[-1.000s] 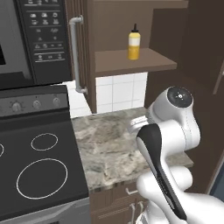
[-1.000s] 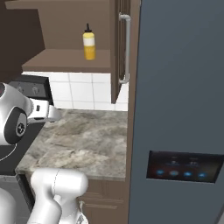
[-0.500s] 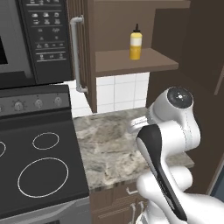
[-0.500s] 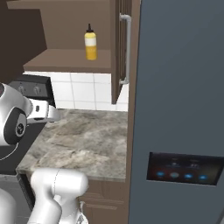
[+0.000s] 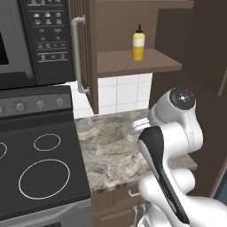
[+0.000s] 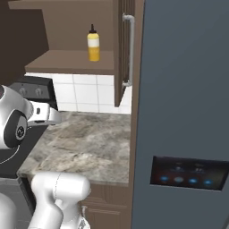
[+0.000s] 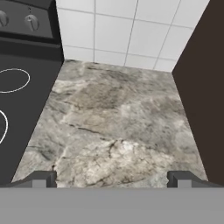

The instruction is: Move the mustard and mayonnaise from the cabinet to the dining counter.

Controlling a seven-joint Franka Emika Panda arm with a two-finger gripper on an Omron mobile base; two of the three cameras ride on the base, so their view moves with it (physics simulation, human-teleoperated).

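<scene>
Well, the small slim yellow mustard bottle with the dark pointed cap (image 5: 138, 43) stands straight up on the shelf of the open dark brown wooden cabinet (image 5: 137, 66), high above the robot's hand. The two dark fingers (image 7: 113, 178) are spread wide open and hold nothing. They point down at the small grey marble countertop (image 7: 113, 131) beside the black stove (image 5: 37, 164), so the hand has to go up and forward to reach the bottle. Both base views show the bottle on its shelf. The hand view shows the marble and white wall tiles (image 7: 127, 30) instead.
</scene>
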